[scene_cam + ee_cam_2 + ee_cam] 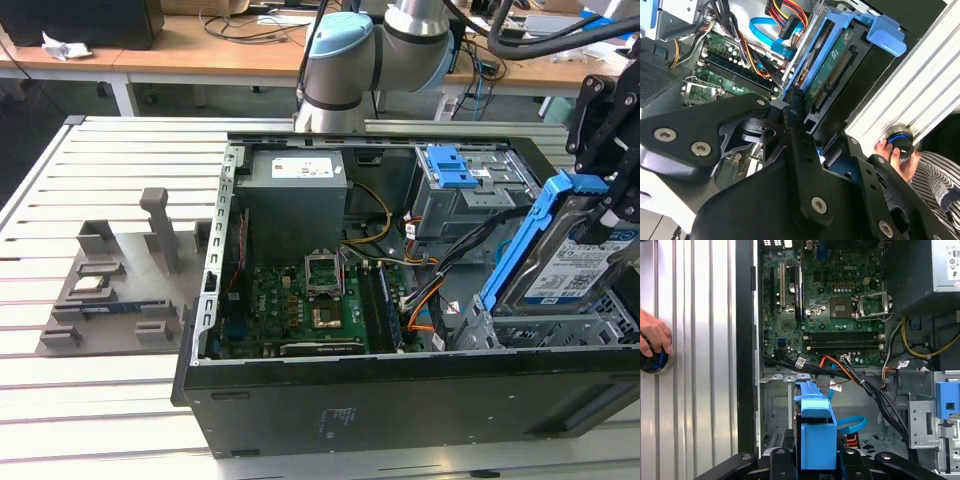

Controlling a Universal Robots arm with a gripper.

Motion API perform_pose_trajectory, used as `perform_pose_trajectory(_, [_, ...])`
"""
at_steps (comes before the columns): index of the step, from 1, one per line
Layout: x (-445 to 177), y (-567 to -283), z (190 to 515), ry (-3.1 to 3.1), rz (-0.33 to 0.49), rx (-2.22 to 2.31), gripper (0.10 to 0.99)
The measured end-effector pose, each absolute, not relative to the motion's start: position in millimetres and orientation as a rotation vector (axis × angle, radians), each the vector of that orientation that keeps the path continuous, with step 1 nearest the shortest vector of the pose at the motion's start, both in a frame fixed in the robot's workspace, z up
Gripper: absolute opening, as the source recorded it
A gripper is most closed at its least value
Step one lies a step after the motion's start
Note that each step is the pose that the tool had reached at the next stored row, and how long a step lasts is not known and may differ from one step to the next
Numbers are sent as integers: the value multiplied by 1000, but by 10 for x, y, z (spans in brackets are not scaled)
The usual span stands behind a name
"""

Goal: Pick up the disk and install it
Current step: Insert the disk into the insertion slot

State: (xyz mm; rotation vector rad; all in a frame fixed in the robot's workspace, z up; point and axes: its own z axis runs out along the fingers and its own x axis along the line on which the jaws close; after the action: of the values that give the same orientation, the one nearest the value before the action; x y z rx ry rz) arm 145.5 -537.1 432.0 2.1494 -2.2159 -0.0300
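The disk (575, 265), silver with a white-and-blue label and a blue plastic bracket, hangs tilted on edge over the drive cage (560, 325) at the exterior view's right end of the open computer case (400, 400). My black gripper (612, 222) is shut on it from above. In the first wrist view the blue bracket (817, 435) sits between my fingers (782, 460), above the case's drive bay. In the second wrist view the disk's green circuit board (832, 65) faces the camera, just past one black finger (800, 130).
Inside the case lie the motherboard (300, 300), the grey power supply (295, 200), a ridged blue latch (450, 165) and loose cables (425, 300). A grey fixture (120, 280) sits on the slatted table at the exterior view's left. A hand (652, 337) rests on a blue-lit knob beside the case.
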Motion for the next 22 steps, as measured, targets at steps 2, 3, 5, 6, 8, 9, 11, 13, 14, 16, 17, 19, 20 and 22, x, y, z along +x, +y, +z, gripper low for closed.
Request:
perform_pose_trajectory(2, [1454,-5371,4270,-2216,-30,2149,365])
perform_pose_trajectory(3, [1454,-5371,4254,-2216,-30,2149,365])
perform_pose_trajectory(5, [1454,-5371,4188,-2216,-30,2149,365])
perform_pose_trajectory(6, [1454,-5371,4170,-2216,-30,2149,365])
perform_pose_trajectory(8, [1454,-5371,4128,-2216,-30,2149,365])
perform_pose_trajectory(9, [1454,-5371,4104,-2216,-30,2149,365])
perform_pose_trajectory(11, [1454,-5371,4066,-2216,-30,2149,365])
perform_pose_trajectory(13, [1454,-5371,3989,-2216,-30,2150,365])
perform_pose_trajectory(14, [1454,-5371,3949,-2216,-30,2149,365])
perform_pose_trajectory(16, [1454,-5371,3895,-2216,-30,2149,365])
perform_pose_trajectory(17, [1454,-5371,3876,-2216,-30,2149,365])
perform_pose_trajectory(19, [1454,-5371,3875,-2216,-30,2149,365])
perform_pose_trajectory(20, [1454,-5371,3875,-2216,-30,2149,365])
perform_pose_trajectory(22, [1455,-5371,3871,-2216,-30,2150,376])
